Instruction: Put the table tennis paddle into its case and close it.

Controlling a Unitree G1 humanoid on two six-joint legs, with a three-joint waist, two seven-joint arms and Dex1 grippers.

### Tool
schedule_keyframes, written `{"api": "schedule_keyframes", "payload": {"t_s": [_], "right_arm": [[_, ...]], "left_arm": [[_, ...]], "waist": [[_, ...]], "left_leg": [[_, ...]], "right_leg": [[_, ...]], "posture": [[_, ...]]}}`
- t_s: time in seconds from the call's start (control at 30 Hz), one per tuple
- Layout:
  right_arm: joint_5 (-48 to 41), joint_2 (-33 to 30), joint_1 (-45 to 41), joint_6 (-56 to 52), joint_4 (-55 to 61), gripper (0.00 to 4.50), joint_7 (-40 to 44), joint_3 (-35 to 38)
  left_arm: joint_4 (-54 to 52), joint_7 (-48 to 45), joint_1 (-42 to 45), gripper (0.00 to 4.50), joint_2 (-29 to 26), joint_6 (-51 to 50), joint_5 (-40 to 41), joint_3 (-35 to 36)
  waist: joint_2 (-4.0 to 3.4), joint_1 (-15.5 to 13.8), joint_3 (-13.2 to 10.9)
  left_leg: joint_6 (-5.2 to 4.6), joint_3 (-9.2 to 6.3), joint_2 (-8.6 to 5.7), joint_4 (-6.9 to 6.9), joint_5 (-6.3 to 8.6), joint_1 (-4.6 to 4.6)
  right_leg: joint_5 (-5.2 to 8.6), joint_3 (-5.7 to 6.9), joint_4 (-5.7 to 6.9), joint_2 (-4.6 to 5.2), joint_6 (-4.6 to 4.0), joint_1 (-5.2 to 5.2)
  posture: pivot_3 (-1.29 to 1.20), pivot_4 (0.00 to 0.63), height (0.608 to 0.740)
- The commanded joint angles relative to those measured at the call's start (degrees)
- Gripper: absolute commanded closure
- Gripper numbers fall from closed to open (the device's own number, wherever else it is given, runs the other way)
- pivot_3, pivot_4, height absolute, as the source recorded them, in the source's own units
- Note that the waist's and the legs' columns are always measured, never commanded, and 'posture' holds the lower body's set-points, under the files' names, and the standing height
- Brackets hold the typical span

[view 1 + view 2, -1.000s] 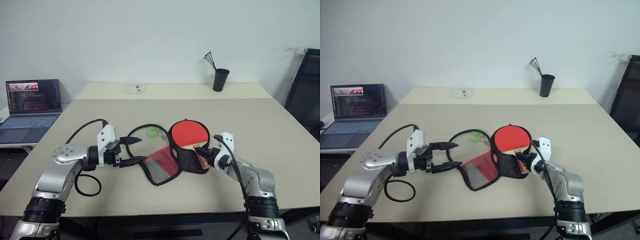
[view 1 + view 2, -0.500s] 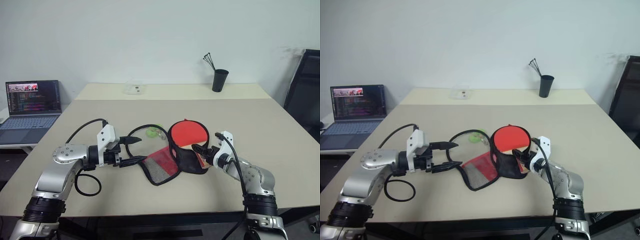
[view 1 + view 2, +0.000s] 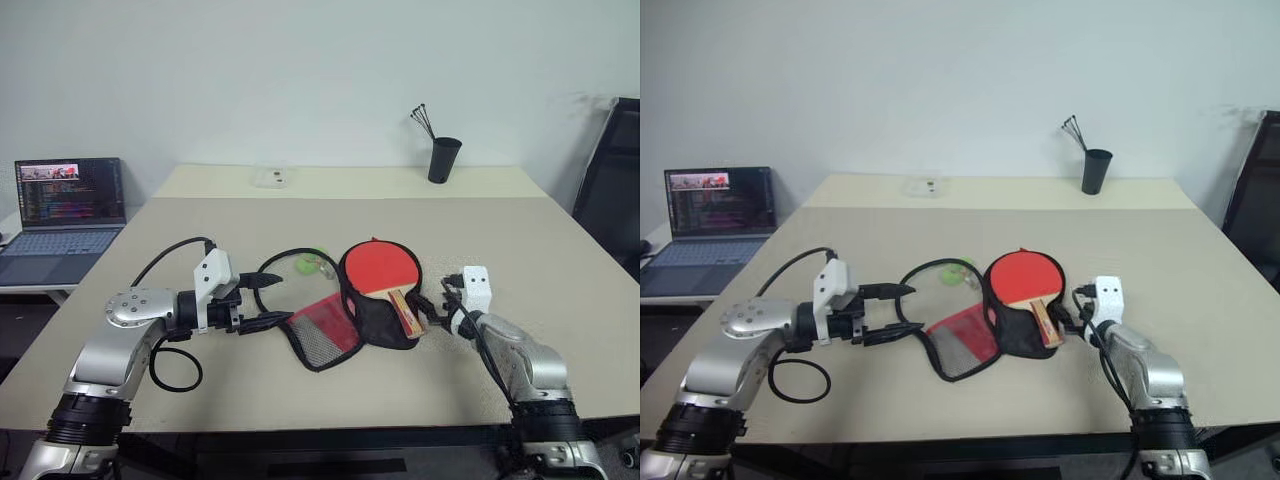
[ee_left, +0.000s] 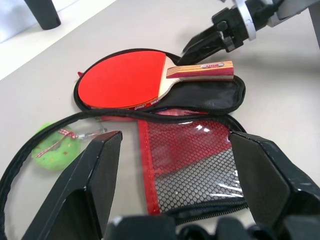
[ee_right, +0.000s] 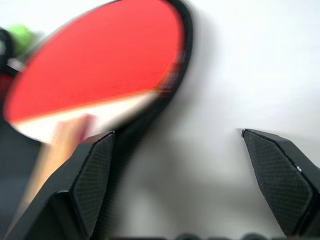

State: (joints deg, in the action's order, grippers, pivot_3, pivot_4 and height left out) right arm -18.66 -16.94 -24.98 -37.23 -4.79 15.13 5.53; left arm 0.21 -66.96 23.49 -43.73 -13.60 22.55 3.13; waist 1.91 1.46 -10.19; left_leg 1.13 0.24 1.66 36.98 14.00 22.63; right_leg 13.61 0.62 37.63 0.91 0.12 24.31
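- Lower left of the head view: the left claw (image 3: 262, 300) is spread wide around the edge of the mesh flap of the case (image 3: 325, 335), with nothing seen gripped; a slip would let the flap drop.
- Lower right: the right claw (image 3: 432, 307) is held wide and empty just beside the handle.
- Centre: the table tennis paddle (image 3: 381, 272) lies on the case's black half, uncovered; a nudge could slide it out before zipping.
- Upper frame: open surface (image 3: 480, 230) is left beyond; the cup (image 3: 441, 159) stands far off.
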Motion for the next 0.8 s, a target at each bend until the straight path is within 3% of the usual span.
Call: {"api": "schedule_keyframes", "payload": {"t_s": [0.03,0.3,0.57,0.67,0.8], "right_arm": [[1.66,-1.26,-0.02,4.73,3.02,0.02,2.01,-0.47],[1.49,-0.05,-1.07,4.16,1.5,0.02,1.77,0.59],[-8.2,-8.79,1.54,-6.95,20.55,0.02,16.63,-3.12],[-9.06,-11.62,2.04,-8.15,23.85,0.0,18.69,-3.66],[-10.14,-13.62,2.4,-9.33,26.42,0.0,20.53,-4.07]], "left_arm": [[-1.66,0.03,0.85,0.79,-0.62,0.34,0.17,0.67],[0.53,1.35,-0.18,0.79,-0.65,-0.21,-0.52,1.31],[5.35,3.76,-5.08,0.79,-1.28,-0.42,-1.98,3.0],[9.81,5.83,-5.1,1.41,-1.42,2.6,-5.26,2.56],[14.91,7.83,-3.58,2.81,-0.99,5.89,-8.79,1.65]], "waist": [[-0.01,0.38,-0.01],[-0.03,0.39,-0.02],[-0.13,0.18,-0.08],[-0.12,0.12,-0.07],[-0.12,0.03,-0.08]], "left_leg": [[0.0,0.0,0.01,0.0,0.0,0.0],[0.0,-0.01,0.04,-0.01,0.0,-0.11],[-0.01,-0.06,0.16,-0.03,0.01,-0.04],[-0.01,-0.07,0.12,-0.01,0.01,-0.07],[-0.01,-0.05,0.1,0.0,0.01,-0.07]], "right_leg": [[0.0,0.0,0.01,-0.02,0.0,0.01],[0.0,-0.01,0.09,-0.28,-0.02,0.01],[0.01,0.03,0.05,-0.25,-0.02,0.05],[0.01,0.05,0.07,-0.19,-0.02,0.03],[0.01,0.04,0.06,-0.15,-0.02,0.02]], "posture": [[0.0,0.15,0.74],[0.0,0.15,0.74],[0.0,0.15,0.74],[0.0,0.15,0.74],[0.0,0.15,0.74]]}}
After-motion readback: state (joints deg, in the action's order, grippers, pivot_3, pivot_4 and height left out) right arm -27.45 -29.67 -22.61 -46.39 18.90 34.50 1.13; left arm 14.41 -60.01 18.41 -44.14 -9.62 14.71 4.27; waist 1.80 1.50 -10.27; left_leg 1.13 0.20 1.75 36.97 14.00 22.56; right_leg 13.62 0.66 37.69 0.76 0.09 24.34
